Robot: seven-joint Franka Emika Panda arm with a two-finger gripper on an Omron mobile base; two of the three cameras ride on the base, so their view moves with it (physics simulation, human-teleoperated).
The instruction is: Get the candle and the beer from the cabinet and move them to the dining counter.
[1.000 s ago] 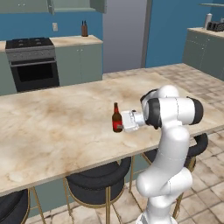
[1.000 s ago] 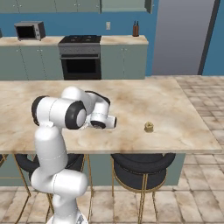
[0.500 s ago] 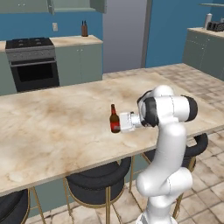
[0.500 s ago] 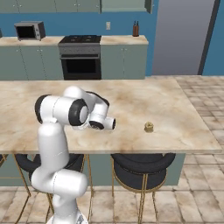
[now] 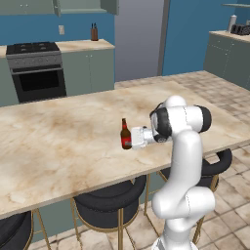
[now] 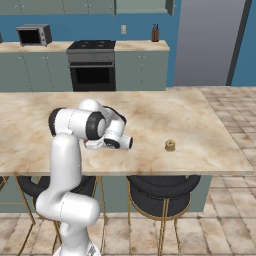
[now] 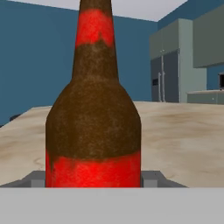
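Observation:
The beer (image 5: 125, 137), a dark brown bottle with a red label, stands upright over the middle of the dining counter (image 5: 58, 141), between the fingers of my gripper (image 5: 129, 138), which is shut on it. Whether its base touches the marble I cannot tell. Close up in the hand view, the beer (image 7: 93, 118) rises between the two fingertips (image 7: 36, 178). The candle (image 6: 170, 145), a small tan cylinder, sits on the dining counter (image 6: 200, 125) to the right of my hand, apart from it. The grey-green cabinet (image 5: 83, 4) hangs on the back wall.
Black round stools (image 5: 108, 197) stand under the counter's near edge. Against the back wall are a stove (image 6: 92, 64), a microwave (image 6: 33, 34) and a brown knife block (image 5: 94, 33). A tall grey refrigerator (image 6: 212, 40) stands at the right.
My gripper and the beer have shifted slightly to the left over the counter. The candle has stayed in place.

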